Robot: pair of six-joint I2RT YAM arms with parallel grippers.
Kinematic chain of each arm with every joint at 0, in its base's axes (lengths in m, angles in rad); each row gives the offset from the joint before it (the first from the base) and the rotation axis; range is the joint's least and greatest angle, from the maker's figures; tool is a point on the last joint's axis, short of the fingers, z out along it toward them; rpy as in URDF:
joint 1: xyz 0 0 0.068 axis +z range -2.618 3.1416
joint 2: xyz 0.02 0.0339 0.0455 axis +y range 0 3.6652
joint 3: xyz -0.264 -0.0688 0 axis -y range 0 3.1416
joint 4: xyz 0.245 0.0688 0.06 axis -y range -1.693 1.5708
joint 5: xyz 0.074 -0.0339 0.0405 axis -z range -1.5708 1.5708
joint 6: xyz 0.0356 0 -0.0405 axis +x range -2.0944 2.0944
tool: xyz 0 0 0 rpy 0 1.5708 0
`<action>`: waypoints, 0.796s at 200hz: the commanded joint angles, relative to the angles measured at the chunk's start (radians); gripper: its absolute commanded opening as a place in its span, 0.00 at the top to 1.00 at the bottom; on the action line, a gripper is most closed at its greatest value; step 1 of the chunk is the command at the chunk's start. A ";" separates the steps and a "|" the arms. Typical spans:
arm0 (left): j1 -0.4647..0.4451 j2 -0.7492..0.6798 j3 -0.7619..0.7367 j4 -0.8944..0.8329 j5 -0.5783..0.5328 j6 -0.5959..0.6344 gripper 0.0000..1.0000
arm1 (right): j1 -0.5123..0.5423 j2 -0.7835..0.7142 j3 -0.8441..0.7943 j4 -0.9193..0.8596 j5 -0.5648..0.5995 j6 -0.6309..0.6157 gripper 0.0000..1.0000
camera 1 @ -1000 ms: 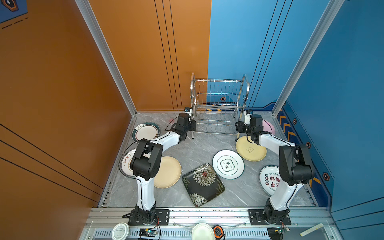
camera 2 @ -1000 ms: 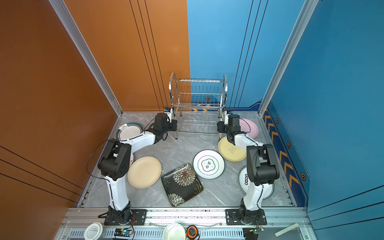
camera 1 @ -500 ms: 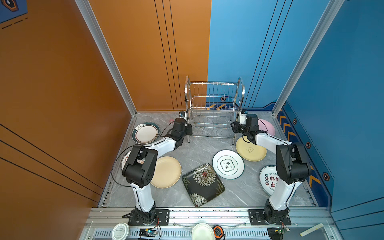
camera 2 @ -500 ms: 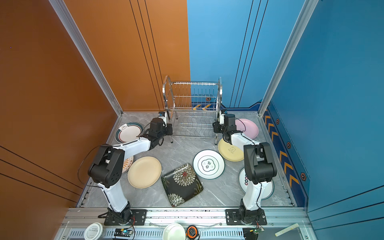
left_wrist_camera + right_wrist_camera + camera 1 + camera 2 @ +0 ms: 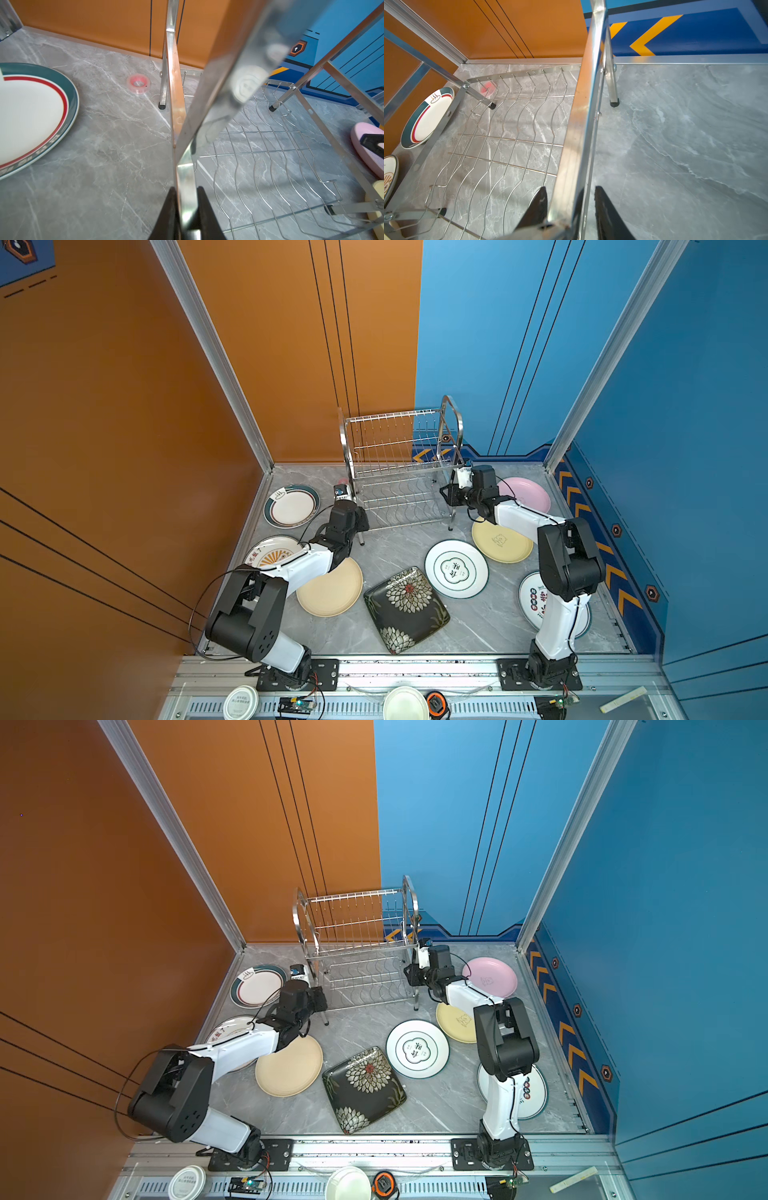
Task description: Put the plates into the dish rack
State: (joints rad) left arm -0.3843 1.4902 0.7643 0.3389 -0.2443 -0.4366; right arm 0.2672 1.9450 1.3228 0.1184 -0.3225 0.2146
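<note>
At the back edge of the table point(image 5: 399, 547), the dish rack point(image 5: 399, 472) spans between both arms, its long axis along that edge. The left gripper point(image 5: 187, 207) is clamped tight on the left front leg. The right gripper point(image 5: 571, 189) straddles the right side frame, jaws part open; firm contact cannot be confirmed. The plates point(image 5: 330, 589) lie flat on the table, in front of the rack and beside it.

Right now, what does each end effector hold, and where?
Left end effector: the shiny steel wire dish rack, by its left front leg. Right end effector straddles the right front leg; grip cannot be told.
</note>
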 commanded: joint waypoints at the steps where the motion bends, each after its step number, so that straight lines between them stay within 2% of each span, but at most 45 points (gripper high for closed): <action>1: -0.047 -0.053 -0.063 -0.108 0.051 0.039 0.94 | -0.004 0.047 0.038 -0.040 0.026 -0.025 0.61; 51: -0.089 -0.106 -0.104 -0.135 0.026 0.005 0.92 | 0.005 0.073 0.074 -0.086 0.034 -0.048 0.60; 79: -0.106 -0.123 -0.108 -0.149 0.008 -0.004 0.85 | -0.002 0.075 0.081 -0.102 0.024 -0.052 0.59; 115: -0.104 -0.142 -0.093 -0.174 -0.028 0.005 0.66 | 0.000 0.060 0.079 -0.110 0.007 -0.054 0.55; 159: -0.086 -0.147 -0.056 -0.203 -0.044 0.033 0.50 | 0.000 0.035 0.085 -0.125 -0.011 -0.054 0.50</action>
State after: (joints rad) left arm -0.4786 1.3613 0.6819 0.1837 -0.3023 -0.4347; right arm 0.2729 1.9781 1.3869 0.0330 -0.3370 0.1761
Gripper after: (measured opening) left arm 0.474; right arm 0.483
